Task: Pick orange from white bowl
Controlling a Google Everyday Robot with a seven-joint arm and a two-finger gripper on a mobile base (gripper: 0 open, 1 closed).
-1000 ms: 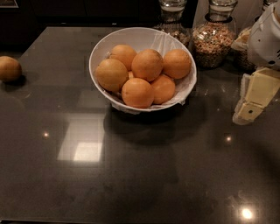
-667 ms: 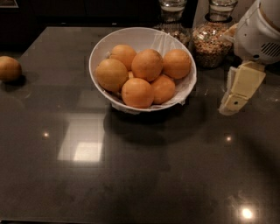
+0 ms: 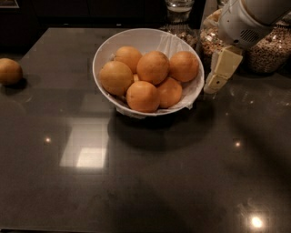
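The white bowl with a crinkled paper lining stands at the back middle of the dark table. It holds several oranges; the top one lies in the middle of the pile. My gripper, cream-coloured under a white wrist, hangs just right of the bowl's right rim, at about rim height. It holds nothing and touches no orange.
A lone orange lies at the table's far left edge. Clear glass jars of grains stand behind the bowl and the gripper at the back right. The dark glossy tabletop stretches in front of the bowl.
My gripper has moved left and a little away from the camera, from the right edge to the bowl's right rim. The bowl and oranges have not moved.
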